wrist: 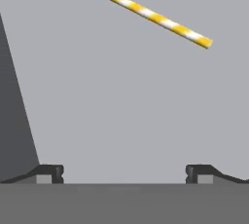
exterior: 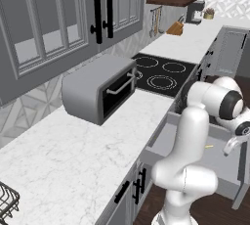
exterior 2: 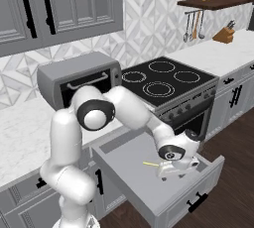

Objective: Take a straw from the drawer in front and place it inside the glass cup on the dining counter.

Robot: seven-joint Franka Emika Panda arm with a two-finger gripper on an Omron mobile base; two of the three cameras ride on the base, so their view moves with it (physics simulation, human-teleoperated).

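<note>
Left base view is showing the white arm (exterior: 195, 136) bending over from the lower right toward the open drawer (exterior: 168, 138), which is standing pulled out below the marble worktop (exterior: 73, 155). A tiny yellow sliver of the straw (exterior: 209, 146) is lying on the drawer's grey floor, just beside the arm's wrist. A grey toaster oven (exterior: 100, 88) is sitting on the worktop, with the black cooktop (exterior: 158, 75) beyond it. The gripper itself is too hidden here to tell how its fingers are standing.

Right base view is giving the same scene from the other side: the drawer (exterior 2: 129, 165) is hanging open with its black bar handle (exterior 2: 197, 202) facing outward, and the gripper (exterior 2: 171, 171) is hovering low inside it. The straw (exterior 2: 151, 163) is lying flat on the drawer floor just beside the hand, not touching it as far as one can tell.

Hand view is looking straight down at the plain grey drawer bottom. The two dark fingertips (wrist: 48, 173) are standing wide apart (nothing between them), so the gripper (wrist: 124, 174) is gaping open and empty. The straw (wrist: 153, 16), striped yellow and white, is lying slanted across the upper part, well apart from both fingertips.
</note>
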